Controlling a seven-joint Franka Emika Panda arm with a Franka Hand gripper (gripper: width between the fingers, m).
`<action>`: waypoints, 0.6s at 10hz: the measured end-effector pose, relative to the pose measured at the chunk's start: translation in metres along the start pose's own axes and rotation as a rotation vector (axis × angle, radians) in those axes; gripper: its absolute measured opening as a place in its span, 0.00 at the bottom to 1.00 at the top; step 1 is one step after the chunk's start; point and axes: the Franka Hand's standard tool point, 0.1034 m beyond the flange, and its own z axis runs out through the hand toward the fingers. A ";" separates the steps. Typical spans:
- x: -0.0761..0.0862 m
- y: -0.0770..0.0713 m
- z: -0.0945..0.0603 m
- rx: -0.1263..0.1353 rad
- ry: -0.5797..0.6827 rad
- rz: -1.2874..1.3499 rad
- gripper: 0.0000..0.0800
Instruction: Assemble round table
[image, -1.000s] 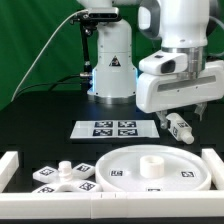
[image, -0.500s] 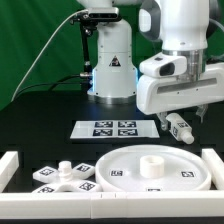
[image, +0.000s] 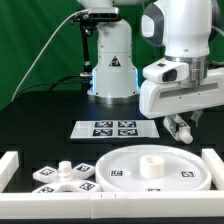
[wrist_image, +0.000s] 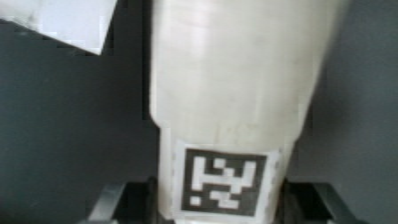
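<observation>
Pincer (image: 181, 128) closing on the short cylindrical leg (image: 187, 134), low over the black tabletop (image: 40, 120), towards the exterior view's right.

On my wrist feed the leg (wrist_image: 231, 90) fills the frame. Its tagged end sits between the two dark fingers (wrist_image: 121, 200), which I see closing in on either flank. Its long axis runs crosswise to the jaw line and straight away from the fingertips. From outside, the leg shows under the pincer, slanting down to the right. It sits beside the marker board (image: 113, 128), behind the round disc (image: 125, 162), well apart from the cross-shaped base (image: 65, 175).
</observation>
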 end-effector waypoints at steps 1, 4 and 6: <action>0.000 0.000 0.000 0.000 0.000 0.000 0.38; 0.008 -0.004 -0.010 -0.012 -0.004 -0.116 0.38; 0.018 0.000 -0.027 -0.021 -0.009 -0.294 0.38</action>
